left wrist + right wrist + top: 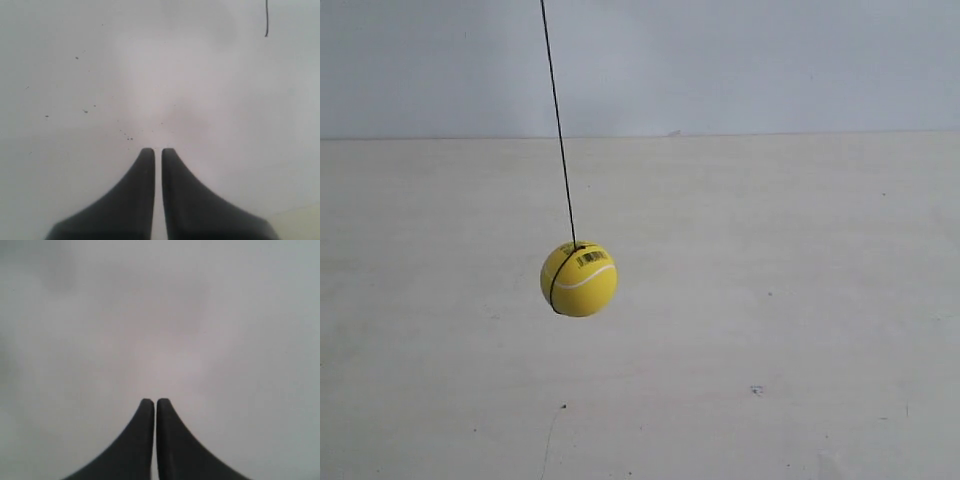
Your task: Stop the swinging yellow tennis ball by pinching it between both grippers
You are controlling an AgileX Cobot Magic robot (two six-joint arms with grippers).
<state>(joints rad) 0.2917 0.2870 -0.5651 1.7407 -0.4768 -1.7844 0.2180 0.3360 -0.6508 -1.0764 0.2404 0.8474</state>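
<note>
Barcode sticker [590,259] on yellow tennis ball [579,282] (digits illegible).

Soft, even light keeps the yellow tennis ball [579,279] crisp, but both wrist views look hazy.

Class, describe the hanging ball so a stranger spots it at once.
Find the pale table below the grey wall. A thin dark string drops to the yellow tennis ball. It alone is brightly coloured, with a white seam and barcode sticker.
</note>
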